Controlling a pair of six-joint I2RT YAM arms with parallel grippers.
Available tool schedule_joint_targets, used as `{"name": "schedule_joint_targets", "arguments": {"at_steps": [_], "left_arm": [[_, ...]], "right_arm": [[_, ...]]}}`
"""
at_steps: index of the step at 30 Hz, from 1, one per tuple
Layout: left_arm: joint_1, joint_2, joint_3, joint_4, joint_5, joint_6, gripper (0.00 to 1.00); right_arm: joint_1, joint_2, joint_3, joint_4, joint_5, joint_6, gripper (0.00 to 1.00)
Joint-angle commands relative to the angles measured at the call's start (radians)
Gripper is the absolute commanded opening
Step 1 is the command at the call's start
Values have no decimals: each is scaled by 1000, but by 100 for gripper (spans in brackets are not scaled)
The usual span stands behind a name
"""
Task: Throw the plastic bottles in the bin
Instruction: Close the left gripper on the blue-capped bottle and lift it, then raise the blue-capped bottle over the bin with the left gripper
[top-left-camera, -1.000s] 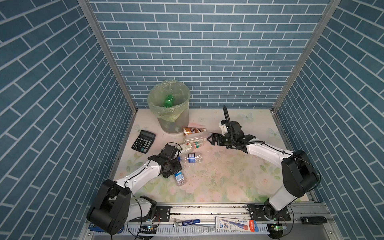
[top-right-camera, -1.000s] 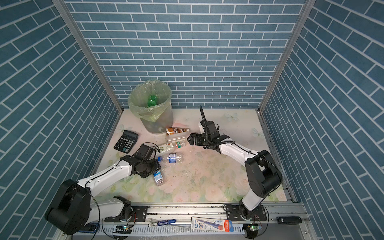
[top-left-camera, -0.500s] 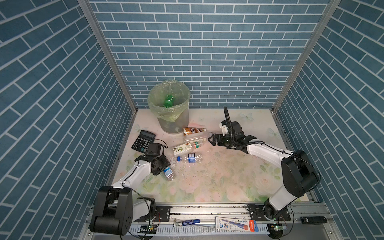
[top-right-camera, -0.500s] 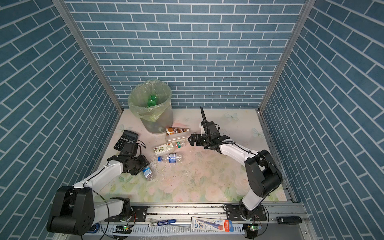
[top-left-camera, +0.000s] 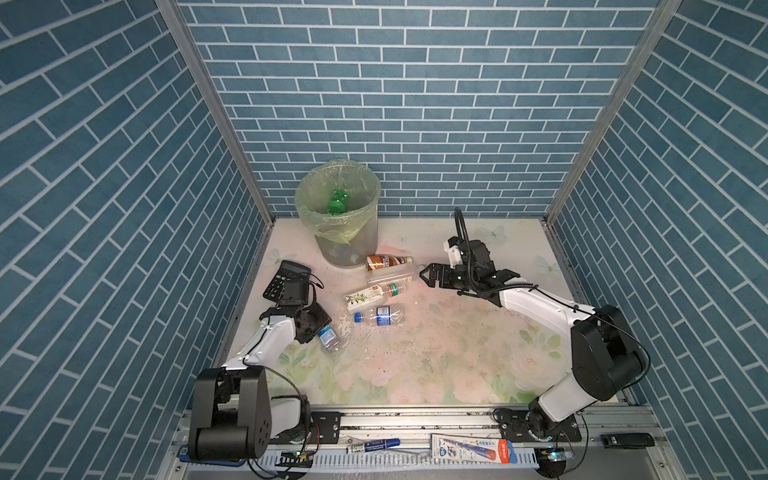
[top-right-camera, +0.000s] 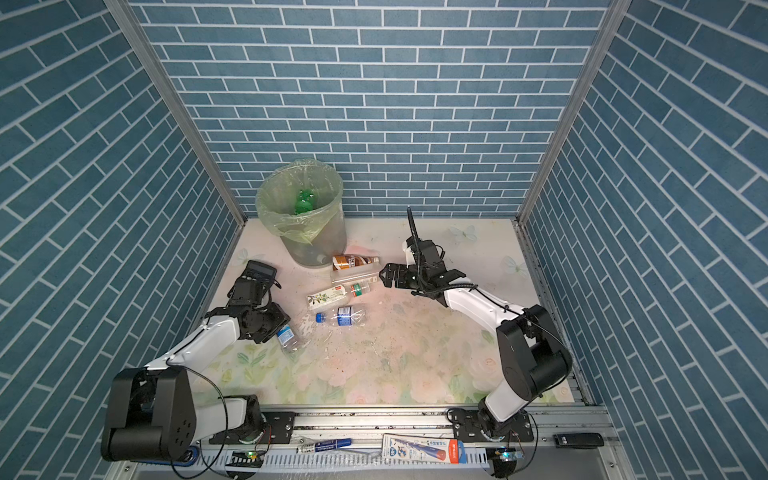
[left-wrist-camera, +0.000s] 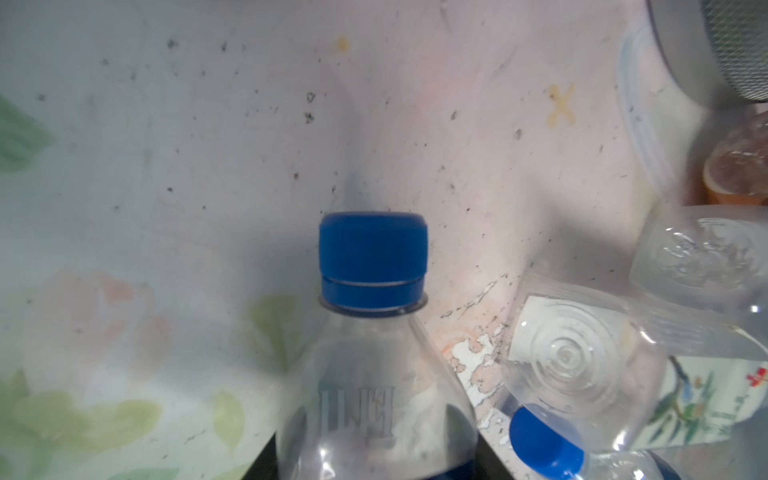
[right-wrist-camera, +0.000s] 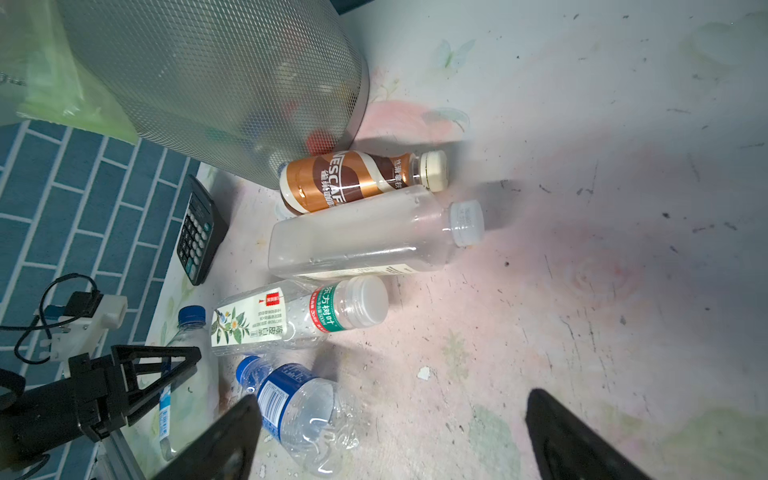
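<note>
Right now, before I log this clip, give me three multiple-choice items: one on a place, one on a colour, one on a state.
1. Where does the brown Nescafé bottle lie?
A. on the table beside the bin
B. inside it
C. standing upright in mid-table

2. What colour is the cap of the water bottle in the left gripper?
A. red
B. white
C. blue

3. How is the right gripper?
A. open, empty
B. shut on a bottle
C. out of view

Answers:
1. A, it lies on its side by the bin's foot.
2. C, the left wrist view shows a blue cap.
3. A, its jaws stand wide apart with nothing between.
</note>
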Motion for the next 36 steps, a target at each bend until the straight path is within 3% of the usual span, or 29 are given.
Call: {"name": "schedule_joint_targets", "arguments": {"at_steps": [1,11,20,31,36], "left_arm": [[7,-51,49,-29,-4,10,47],[7,-163,225,-79,10,9,47],[6,-132,464,-81,7,28,46],[-8,0,736,12,21,31,44],[-38,117,939,45,13,57,44]], "right_arm": [[-3,-44,-23,23,-10,-54,99],[43,-143,-33,195,-120,-125,99],[120,-144,75,245,-138,-240,99],[243,-32,382,76,-55,-433,99],[269,32,529,-9,7,-495,99]]}}
